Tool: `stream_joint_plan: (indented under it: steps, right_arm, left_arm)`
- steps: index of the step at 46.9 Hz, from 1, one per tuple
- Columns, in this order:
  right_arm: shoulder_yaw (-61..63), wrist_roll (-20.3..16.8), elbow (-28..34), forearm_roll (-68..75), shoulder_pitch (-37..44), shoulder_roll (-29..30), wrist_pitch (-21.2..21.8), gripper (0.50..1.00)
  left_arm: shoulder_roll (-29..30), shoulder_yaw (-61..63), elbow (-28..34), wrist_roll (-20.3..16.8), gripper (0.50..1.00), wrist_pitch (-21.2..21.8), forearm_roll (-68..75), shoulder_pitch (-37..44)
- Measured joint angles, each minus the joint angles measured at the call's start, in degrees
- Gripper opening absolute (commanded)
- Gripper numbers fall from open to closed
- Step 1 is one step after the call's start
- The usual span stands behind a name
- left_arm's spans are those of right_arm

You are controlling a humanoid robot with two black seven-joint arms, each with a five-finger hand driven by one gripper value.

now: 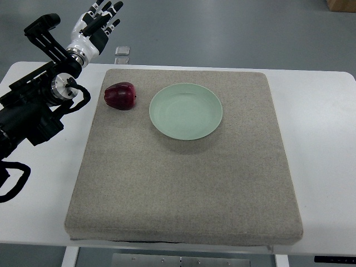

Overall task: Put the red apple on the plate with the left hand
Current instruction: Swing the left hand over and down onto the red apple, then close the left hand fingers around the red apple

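Apple (120, 95) and left hand (95, 25) are the pairing that matters here: the red apple is sitting on the grey mat (183, 183) at about five o'clock from the hand, well apart from it, with the hand hovering beyond the mat's far-left corner, past the desk's (322, 144) far edge. Its fingers (109, 11) are stretching out fairly straight toward one o'clock, relaxed and holding nothing. The apple is looking roundish, so no long axis is worth naming; its darker dimple is facing roughly three o'clock.

The pale green plate (186, 111) is lying just beside the apple at its three o'clock, empty, so the carry is looking short. Judging by this, the reach has not yet begun; the hand is needing to swing back and down toward the apple first. The right arm is not showing at all.

The mat is covering most of the white desk; a small clear object (122, 52) is sitting at the far edge, and grey floor (233, 28) is filling the background.
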Motion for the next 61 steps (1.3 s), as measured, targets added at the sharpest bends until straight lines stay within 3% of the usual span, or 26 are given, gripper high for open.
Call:
stream_joint_plan:
  steps: [21, 43, 61]
  right_arm:
    - [-0.01, -0.01, 0.0, 0.0, 0.0, 0.0, 0.0, 0.932]
    - [0.0, -0.01, 0.0, 0.0, 0.0, 0.0, 0.0, 0.93]
    - [0.0, 0.0, 0.0, -0.01, 0.0, 0.0, 0.0, 0.932]
  left_arm:
    - [9.69, 14.76, -10.87, 0.54, 0.992, 0.42, 15.88, -3.15]
    - [13.54, 18.25, -11.2, 0.71, 0.992, -0.43, 47.7, -6.12]
    - [14.14, 29.82, -14.35, 0.62, 0.99, -1.86, 59.66, -8.34]
